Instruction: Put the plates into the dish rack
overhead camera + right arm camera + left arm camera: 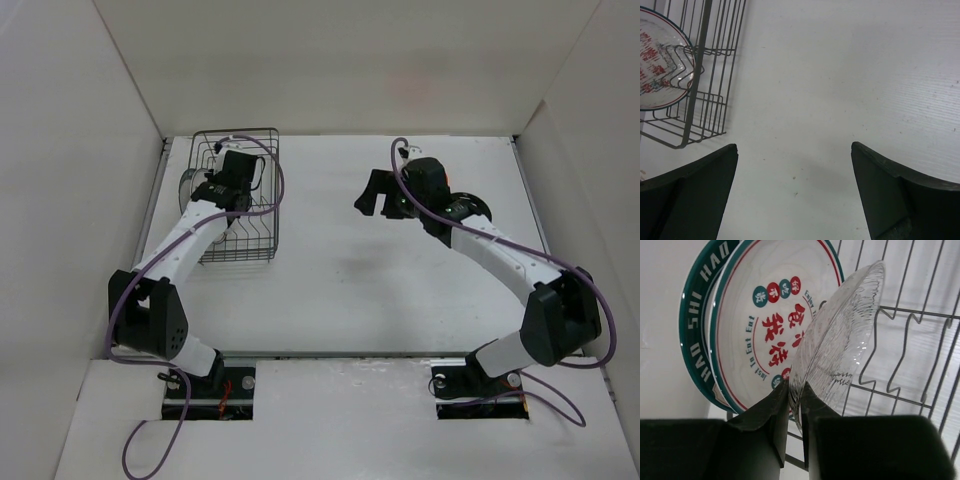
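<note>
White tabletop [350, 270] carries the rectangular grey wire dish rack [240, 250] at its far left. Inside the rack, the left hand [795, 392] pinches the rim of a round clear glass plate [840, 340], which tilts beside the upright white plate with red marks [765, 315] and the white plate with a green patterned rim [692, 335]. The right hand [794, 146] hovers above the tabletop's middle, fingers spread wide.
</note>
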{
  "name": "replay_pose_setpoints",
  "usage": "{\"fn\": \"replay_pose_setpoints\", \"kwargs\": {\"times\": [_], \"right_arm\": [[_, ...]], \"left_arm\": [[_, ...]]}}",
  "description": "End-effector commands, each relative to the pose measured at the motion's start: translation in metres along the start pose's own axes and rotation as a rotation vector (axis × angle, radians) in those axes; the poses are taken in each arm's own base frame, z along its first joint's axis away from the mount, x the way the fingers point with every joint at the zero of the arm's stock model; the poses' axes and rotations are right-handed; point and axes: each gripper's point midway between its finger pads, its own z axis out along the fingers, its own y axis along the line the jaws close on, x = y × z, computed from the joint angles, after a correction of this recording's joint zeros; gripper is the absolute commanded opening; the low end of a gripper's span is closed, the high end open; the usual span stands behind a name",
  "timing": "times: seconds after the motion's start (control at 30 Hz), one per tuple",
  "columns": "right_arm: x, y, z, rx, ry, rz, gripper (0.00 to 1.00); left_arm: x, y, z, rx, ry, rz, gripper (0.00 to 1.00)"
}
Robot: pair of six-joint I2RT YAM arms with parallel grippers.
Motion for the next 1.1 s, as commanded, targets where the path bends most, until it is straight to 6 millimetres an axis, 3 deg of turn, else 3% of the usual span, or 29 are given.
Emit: {"fn": "replay_pose_setpoints", "kwargs": {"times": [0.0, 0.2, 0.3, 0.43, 0.53, 0.6, 0.63, 0.67, 0.8, 0.87, 0.9, 0.93, 1.07], "right_arm": [[-0.015, 0.007, -0.009, -0.028, -0.050, -0.017, 0.99], [-0.015, 0.007, -0.009, -0.028, -0.050, -0.017, 0.99], [-0.018, -0.005, -0.006, 0.013, -0.061, -0.009, 0.99], [-0.029, -0.039, 0.000, 0.094, -0.102, 0.017, 0.99], [-0.046, -0.090, 0.000, 0.217, -0.136, 0.011, 0.99], [-0.064, -0.115, 0.000, 0.266, -0.158, -0.014, 0.99], [-0.075, -0.139, -0.005, 0.299, -0.172, 0.001, 0.99], [-0.090, -0.145, -0.005, 0.297, -0.195, 0.009, 0.99], [-0.104, -0.209, 0.010, 0.341, -0.164, 0.050, 0.99], [-0.107, -0.225, 0.017, 0.346, -0.155, 0.069, 0.99], [-0.118, -0.228, 0.020, 0.334, -0.166, 0.057, 0.99], [-0.110, -0.240, 0.031, 0.338, -0.136, 0.063, 0.99], [-0.110, -0.264, 0.051, 0.347, -0.116, 0.072, 0.99]], "left_arm": [[-0.004, -0.005, -0.004, 0.037, -0.012, -0.034, 0.11], [-0.005, -0.009, -0.004, 0.077, -0.001, -0.030, 0.43], [-0.007, -0.010, -0.009, 0.098, -0.005, -0.035, 0.45], [-0.019, -0.014, -0.023, 0.178, -0.036, -0.027, 0.48], [-0.031, -0.015, -0.040, 0.248, -0.076, -0.043, 0.78], [-0.044, -0.013, -0.055, 0.298, -0.123, -0.034, 0.90], [-0.046, -0.013, -0.058, 0.312, -0.132, -0.039, 1.00], [-0.045, -0.013, -0.062, 0.325, -0.133, -0.026, 1.00], [-0.054, -0.015, -0.079, 0.402, -0.176, 0.000, 1.00], [-0.056, -0.016, -0.084, 0.423, -0.187, 0.006, 1.00], [-0.057, -0.015, -0.088, 0.433, -0.197, 0.003, 1.00], [-0.057, -0.017, -0.088, 0.444, -0.196, 0.004, 1.00], [-0.059, -0.020, -0.097, 0.493, -0.214, 0.010, 1.00]]}}
